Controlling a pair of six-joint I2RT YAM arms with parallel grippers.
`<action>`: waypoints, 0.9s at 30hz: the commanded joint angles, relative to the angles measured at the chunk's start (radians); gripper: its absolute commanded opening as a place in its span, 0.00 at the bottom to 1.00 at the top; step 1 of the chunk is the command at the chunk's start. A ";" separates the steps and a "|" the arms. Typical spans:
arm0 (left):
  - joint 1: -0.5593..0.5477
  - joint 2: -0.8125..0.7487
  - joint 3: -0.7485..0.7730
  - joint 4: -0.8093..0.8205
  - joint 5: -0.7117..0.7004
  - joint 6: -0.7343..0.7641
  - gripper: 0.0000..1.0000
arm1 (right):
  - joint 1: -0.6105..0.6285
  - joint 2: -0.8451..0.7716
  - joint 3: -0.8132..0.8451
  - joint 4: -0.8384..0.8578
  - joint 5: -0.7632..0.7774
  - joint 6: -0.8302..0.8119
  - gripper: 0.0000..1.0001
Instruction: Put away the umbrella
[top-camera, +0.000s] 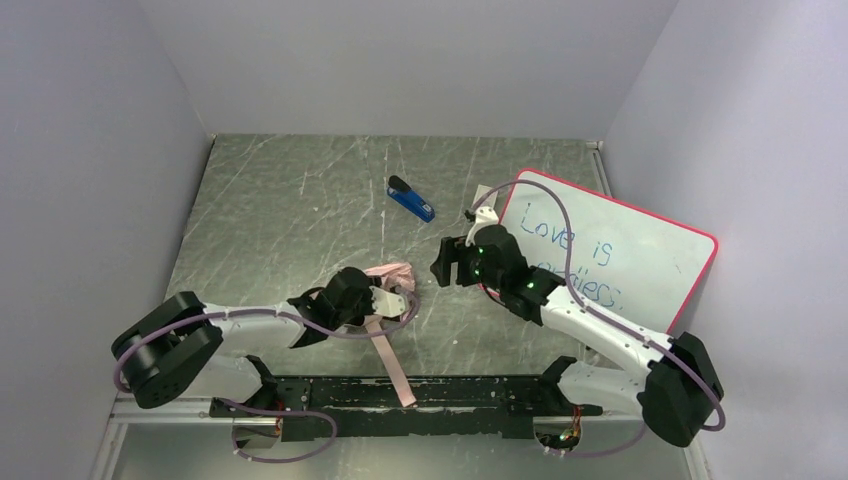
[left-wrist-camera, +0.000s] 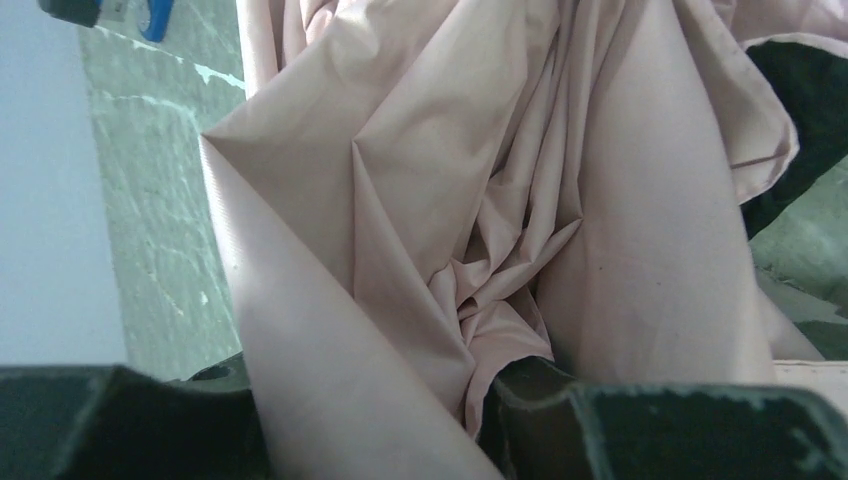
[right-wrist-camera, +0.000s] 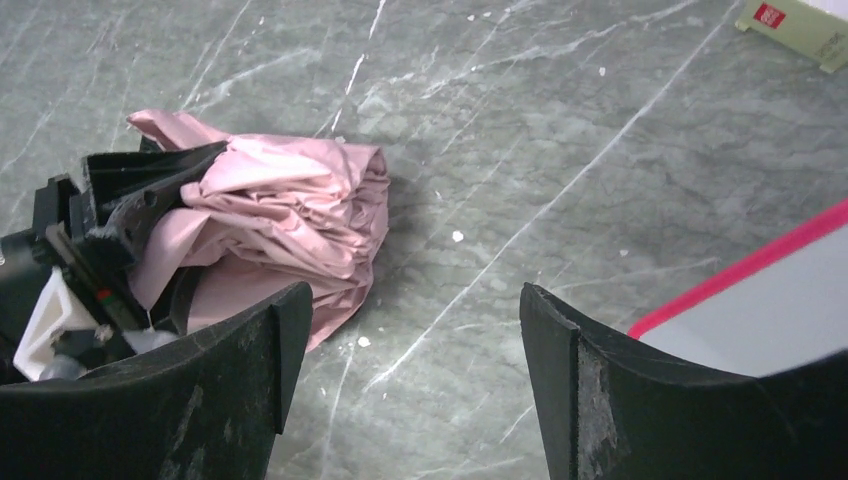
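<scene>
**Left gripper pinching the umbrella, right gripper hanging open**

Left one's clamping the bunched pink fabric in the middle of the table, I'm guessing so the folds aren't springing loose; the strap is trailing toward the near edge. Right one's hovering just right of the bundle, jaws wide, nothing in them, probably lining up to help. Left wrist cam's showing mostly fabric, right wrist cam's showing the clamp on the bundle. The top cam's catching the strap, the stapler farther back and the whiteboard on the right.
</scene>
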 joint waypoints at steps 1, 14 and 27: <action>-0.059 0.015 -0.076 0.039 -0.072 0.067 0.05 | -0.084 0.055 0.057 0.034 -0.210 -0.120 0.79; -0.143 0.035 -0.145 0.171 -0.167 0.155 0.05 | -0.111 0.226 0.165 0.074 -0.484 -0.386 0.78; -0.179 0.059 -0.195 0.275 -0.214 0.233 0.05 | -0.111 0.251 0.087 0.292 -0.681 -0.635 0.78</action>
